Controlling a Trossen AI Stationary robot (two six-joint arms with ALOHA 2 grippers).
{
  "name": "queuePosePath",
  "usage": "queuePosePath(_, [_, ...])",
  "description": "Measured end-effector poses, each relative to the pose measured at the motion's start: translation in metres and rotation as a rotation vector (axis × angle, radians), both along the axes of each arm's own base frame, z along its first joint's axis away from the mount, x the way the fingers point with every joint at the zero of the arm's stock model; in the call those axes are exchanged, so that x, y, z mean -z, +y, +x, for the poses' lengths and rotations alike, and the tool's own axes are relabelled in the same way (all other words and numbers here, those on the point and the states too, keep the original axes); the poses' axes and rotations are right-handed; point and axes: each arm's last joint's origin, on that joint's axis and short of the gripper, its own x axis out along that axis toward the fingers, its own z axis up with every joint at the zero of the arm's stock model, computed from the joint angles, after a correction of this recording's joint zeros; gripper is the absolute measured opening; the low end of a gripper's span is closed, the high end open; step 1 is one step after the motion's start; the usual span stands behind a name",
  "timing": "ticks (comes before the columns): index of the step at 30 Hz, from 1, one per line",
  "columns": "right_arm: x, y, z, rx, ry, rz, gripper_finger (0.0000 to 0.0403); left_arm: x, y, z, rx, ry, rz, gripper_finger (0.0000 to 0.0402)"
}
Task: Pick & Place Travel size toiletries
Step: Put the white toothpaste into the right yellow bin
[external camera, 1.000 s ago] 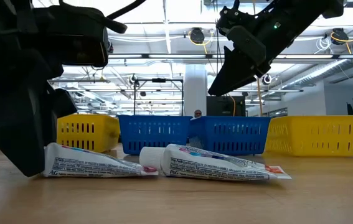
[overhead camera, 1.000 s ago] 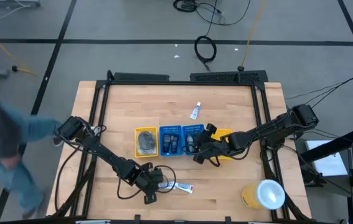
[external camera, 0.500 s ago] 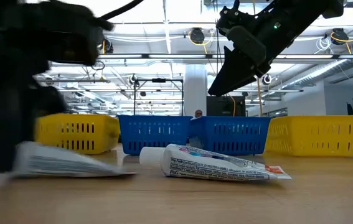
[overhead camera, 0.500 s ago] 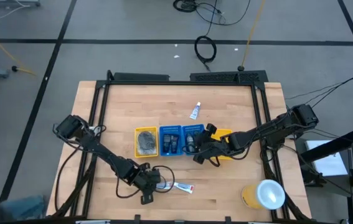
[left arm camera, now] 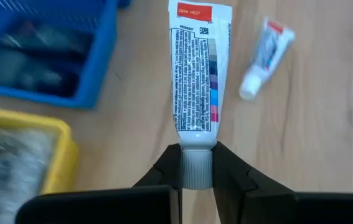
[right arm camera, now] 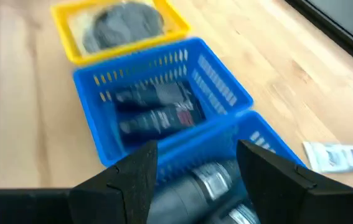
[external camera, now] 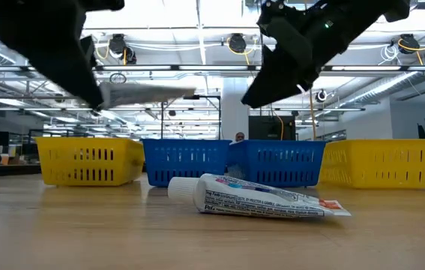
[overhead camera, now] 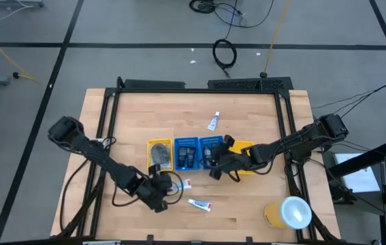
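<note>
My left gripper (overhead camera: 160, 191) is shut on a white tube with a red end (left arm camera: 198, 74), held above the table near its front, beside the trays. A second white tube with a red end (overhead camera: 199, 204) lies flat on the wood. My right gripper (overhead camera: 213, 163) hovers open over the second blue tray (right arm camera: 251, 124), above the dark bottles (right arm camera: 210, 180) lying in it. Grey mesh pads (overhead camera: 159, 154) fill the left yellow tray. A blue-ended tube (overhead camera: 213, 121) lies farther back. My left gripper pinches the tube's white ribbed cap (left arm camera: 197, 169) between its two fingers. The fingers come steeply down from the table's left. The tube body (external camera: 148, 91) sticks out level beyond the fingertips at an angle to them, its red end away from me, lifted clear of the table.
Four trays stand in a row mid-table: yellow (overhead camera: 150, 158), blue (overhead camera: 184, 141), blue (overhead camera: 210, 140), yellow (overhead camera: 246, 145), the last partly under my right arm. A large yellow-and-white cylinder (overhead camera: 288, 212) stands at the front right. Bare wood lies in front of the trays.
My left gripper has risen from the table, shifted a little toward the left and far edges, and carried its tube up. The tube lay on the wood and now hangs level above tray height. The second tube has stayed put. My right gripper has barely shifted.
</note>
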Motion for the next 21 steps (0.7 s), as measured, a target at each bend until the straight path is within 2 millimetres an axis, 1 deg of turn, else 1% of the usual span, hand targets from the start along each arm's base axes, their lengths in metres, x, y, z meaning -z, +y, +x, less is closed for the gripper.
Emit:
queuePosePath(5, [-0.008,0.005,0.007,-0.105,-0.089,0.073,0.0212,-0.003,0.005,0.002,-0.031,-0.041,0.067,0.0039])
queuePosePath(10, [-0.016,0.01,0.013,-0.214,-0.173,0.146,0.0212,-0.004,0.008,0.003,-0.041,-0.076,0.172,0.0039])
queuePosePath(14, [-0.019,0.01,0.015,-0.22,-0.212,0.156,0.0211,-0.011,0.01,0.004,-0.054,-0.101,0.294,0.0039])
queuePosePath(18, [-0.021,0.01,0.015,-0.22,-0.229,0.159,0.0207,-0.018,0.013,0.006,-0.054,-0.132,0.469,0.0039])
queuePosePath(21, [-0.022,0.011,0.016,-0.221,-0.247,0.162,0.0204,-0.02,0.015,0.007,-0.048,-0.144,0.548,0.0039])
